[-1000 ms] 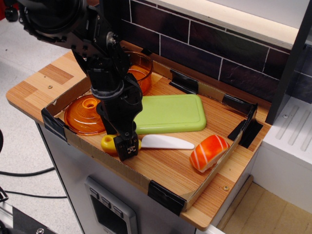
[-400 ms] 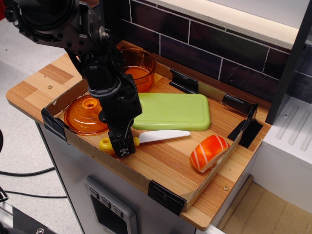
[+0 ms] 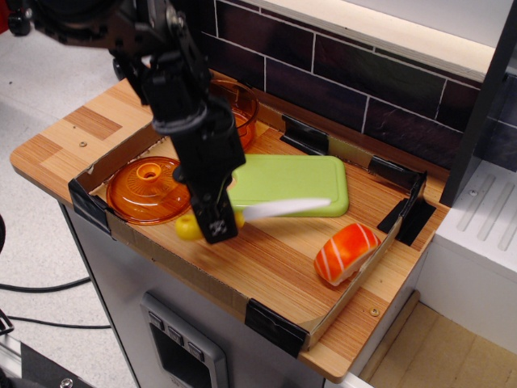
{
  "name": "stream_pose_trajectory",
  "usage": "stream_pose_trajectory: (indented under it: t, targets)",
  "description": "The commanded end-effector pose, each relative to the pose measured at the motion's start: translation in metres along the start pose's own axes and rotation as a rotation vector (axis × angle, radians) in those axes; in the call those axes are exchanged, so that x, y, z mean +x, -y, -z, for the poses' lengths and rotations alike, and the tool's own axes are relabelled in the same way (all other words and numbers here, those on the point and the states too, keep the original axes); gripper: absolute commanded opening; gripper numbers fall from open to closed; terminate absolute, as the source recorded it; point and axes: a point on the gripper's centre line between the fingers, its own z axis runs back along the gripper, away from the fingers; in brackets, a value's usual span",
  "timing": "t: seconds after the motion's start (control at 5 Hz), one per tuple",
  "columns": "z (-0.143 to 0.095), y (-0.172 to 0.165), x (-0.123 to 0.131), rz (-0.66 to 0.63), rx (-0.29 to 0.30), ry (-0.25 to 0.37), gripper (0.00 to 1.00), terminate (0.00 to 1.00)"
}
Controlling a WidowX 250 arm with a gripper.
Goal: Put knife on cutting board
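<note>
1. Since a second ago the black robot gripper (image 3: pixel 216 229) has lifted the small white-bladed, yellow-handled plastic toy knife (image 3: pixel 275 210), clamped on its handle.
2. Blade tip overlaps the light green plastic cutting board (image 3: pixel 295 183) (carry step).
3. Next: shift over board, lower, release.

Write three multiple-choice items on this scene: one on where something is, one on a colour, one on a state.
1. Where is the sushi piece?
A. On the board
B. On the wooden tray floor near the right corner
C. Inside the orange bowl

2. What colour is the cutting board?
A. Light green
B. Blue
C. White

3. What state is the knife in?
A. Lying flat on the board
B. Held at its yellow handle by the end effector, blade tip over the board's front edge
C. Lying inside the bowl

Answers: 1 B, it lies on bare wood beside the tray's right wall. 2 A, the board is plainly green. 3 B, the fingers close around the handle and the white blade reaches the board's rim.
</note>
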Motion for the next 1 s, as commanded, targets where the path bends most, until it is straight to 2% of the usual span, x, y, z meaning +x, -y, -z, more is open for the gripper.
stream_pose_trajectory:
  t: [0.0,0.2,0.4,0.6,0.8]
  targets:
    - [-0.034,-0.029,0.031,-0.031,0.068,0.09,0.0,0.0]
    - [-0.027,-0.042,0.035,-0.045,0.105,0.082,0.0,0.0]
    - [-0.016,-0.051,0.037,-0.053,0.105,0.045,0.0,0.0]
    - [-0.012,-0.062,0.04,-0.074,0.135,0.049,0.0,0.0]
    - [-0.012,-0.068,0.041,-0.086,0.133,0.047,1.0,0.0]
